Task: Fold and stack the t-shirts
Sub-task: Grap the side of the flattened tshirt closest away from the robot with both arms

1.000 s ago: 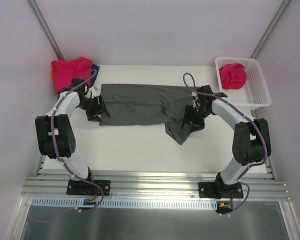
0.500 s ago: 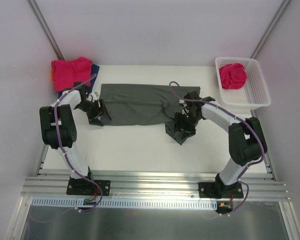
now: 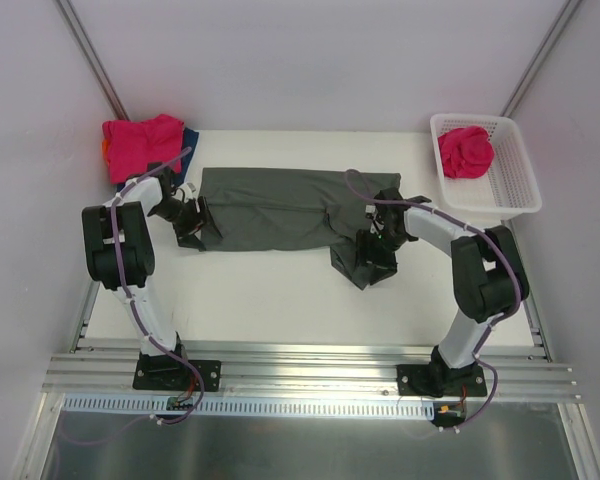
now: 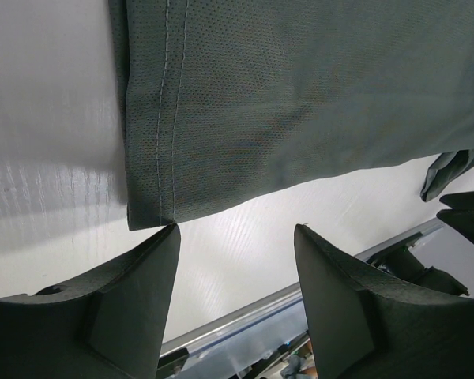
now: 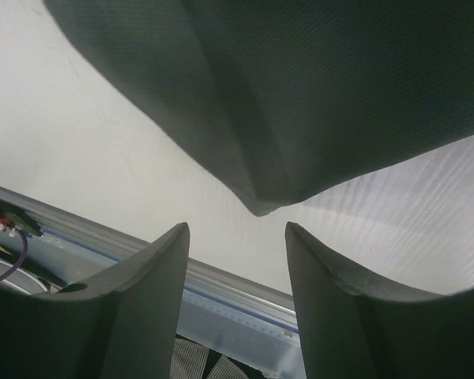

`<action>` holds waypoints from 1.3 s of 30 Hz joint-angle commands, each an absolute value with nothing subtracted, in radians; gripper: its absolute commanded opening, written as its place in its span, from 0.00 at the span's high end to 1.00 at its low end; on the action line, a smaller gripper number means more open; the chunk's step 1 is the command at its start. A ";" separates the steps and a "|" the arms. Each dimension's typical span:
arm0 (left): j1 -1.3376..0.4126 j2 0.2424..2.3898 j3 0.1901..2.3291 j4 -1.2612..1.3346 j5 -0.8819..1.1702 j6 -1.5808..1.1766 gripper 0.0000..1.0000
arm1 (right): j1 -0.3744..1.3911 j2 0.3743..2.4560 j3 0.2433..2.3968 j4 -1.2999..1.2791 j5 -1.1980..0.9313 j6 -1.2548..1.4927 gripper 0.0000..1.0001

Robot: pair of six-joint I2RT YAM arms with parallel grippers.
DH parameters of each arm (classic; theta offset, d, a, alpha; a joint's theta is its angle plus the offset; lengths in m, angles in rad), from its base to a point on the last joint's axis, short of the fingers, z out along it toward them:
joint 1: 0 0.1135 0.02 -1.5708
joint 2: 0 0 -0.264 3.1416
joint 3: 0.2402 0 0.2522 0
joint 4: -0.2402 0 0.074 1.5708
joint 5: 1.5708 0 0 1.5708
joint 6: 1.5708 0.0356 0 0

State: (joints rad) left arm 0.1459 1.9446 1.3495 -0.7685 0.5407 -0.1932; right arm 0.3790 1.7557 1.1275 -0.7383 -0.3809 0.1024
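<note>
A large dark grey t-shirt (image 3: 280,208) lies spread across the table, with a crumpled part hanging toward the front right. My left gripper (image 3: 192,230) is open at its front left corner. In the left wrist view (image 4: 237,229) the hemmed corner (image 4: 154,209) lies just beyond the fingertips, not between them. My right gripper (image 3: 368,258) is open over the crumpled right end. In the right wrist view (image 5: 237,225) a grey cloth point (image 5: 261,201) hangs just past the gap. A bright pink t-shirt (image 3: 140,142) tops a stack at the back left, with a blue one (image 3: 190,137) showing under it.
A white lattice basket (image 3: 515,185) stands at the back right and holds another pink t-shirt (image 3: 466,152). The metal rail (image 3: 310,360) runs along the table's front edge. Bare white table (image 3: 270,295) lies in front of the grey shirt.
My right gripper has moved left and toward the front onto the crumpled right end of the grey shirt. My left arm has folded in closer; its gripper stays at the shirt's left corner.
</note>
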 commanded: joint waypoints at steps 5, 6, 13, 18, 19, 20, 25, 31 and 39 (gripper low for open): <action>0.161 1.967 1.393 -0.793 0.541 -0.196 0.41 | 0.351 1.798 1.131 -0.745 -0.354 0.075 0.44; 0.161 1.956 1.393 -0.795 0.538 -0.196 0.42 | 0.351 1.801 1.132 -0.744 -0.354 0.078 0.44; 0.204 1.872 1.365 -0.799 0.523 -0.199 0.42 | 0.354 1.825 1.144 -0.733 -0.360 0.081 0.44; 0.222 1.887 1.350 -0.796 0.511 -0.189 0.41 | 0.357 1.848 1.160 -0.733 -0.360 0.081 0.44; 0.221 1.893 1.350 -0.796 0.511 -0.187 0.41 | 0.359 1.851 1.163 -0.732 -0.362 0.081 0.45; 0.221 1.899 1.350 -0.796 0.508 -0.186 0.41 | 0.360 1.855 1.169 -0.730 -0.365 0.081 0.48; 0.221 1.940 1.359 -0.792 0.508 -0.184 0.41 | 0.364 1.865 1.184 -0.719 -0.380 0.084 0.65; 0.221 1.974 1.373 -0.792 0.511 -0.189 0.50 | 0.367 1.855 1.181 -0.715 -0.382 0.086 0.87; 0.221 2.000 1.373 -0.787 0.522 -0.195 0.65 | 0.373 1.839 1.175 -0.716 -0.364 0.089 0.86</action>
State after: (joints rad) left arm 0.2230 2.0003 1.3590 -0.7681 0.5148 -0.1947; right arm 0.3653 1.8648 1.1519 -0.7109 -0.3698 0.0853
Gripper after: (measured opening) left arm 0.379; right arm 0.135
